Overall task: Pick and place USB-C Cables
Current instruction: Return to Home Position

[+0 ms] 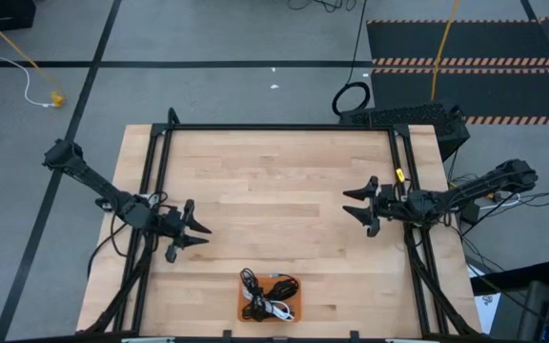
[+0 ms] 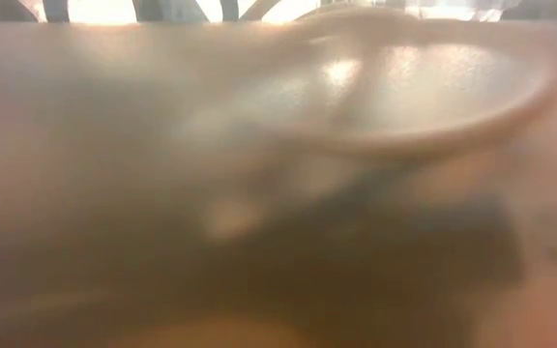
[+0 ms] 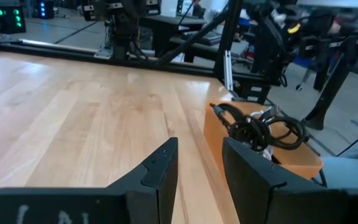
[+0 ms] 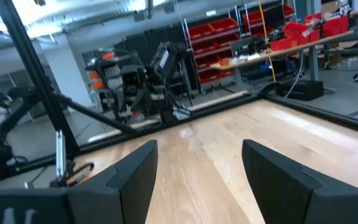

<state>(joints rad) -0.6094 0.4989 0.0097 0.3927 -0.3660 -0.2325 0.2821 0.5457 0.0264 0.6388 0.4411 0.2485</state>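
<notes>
Step judged: homing, with all USB-C cables (image 1: 260,286) heaped inside the orange tray (image 1: 292,307). Left gripper (image 1: 201,236), left of the tray, and right gripper (image 1: 351,203), right of and beyond it, hang empty with jaws parted; next calls only for retraction clear of the tray. Bare wood table (image 1: 274,181); grey floor and striped mat (image 1: 465,48) far beyond the tray.

wooden table (image 1: 274,181) | black cable ring (image 1: 335,100): floor beyond table | yellow cord (image 1: 55,97): floor, far-left

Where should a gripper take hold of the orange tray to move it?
On the orange tray, probably the bare wall nearest the left gripper, pinched from above. That rim stands upright and thin, while the cables heap across the middle.
</notes>
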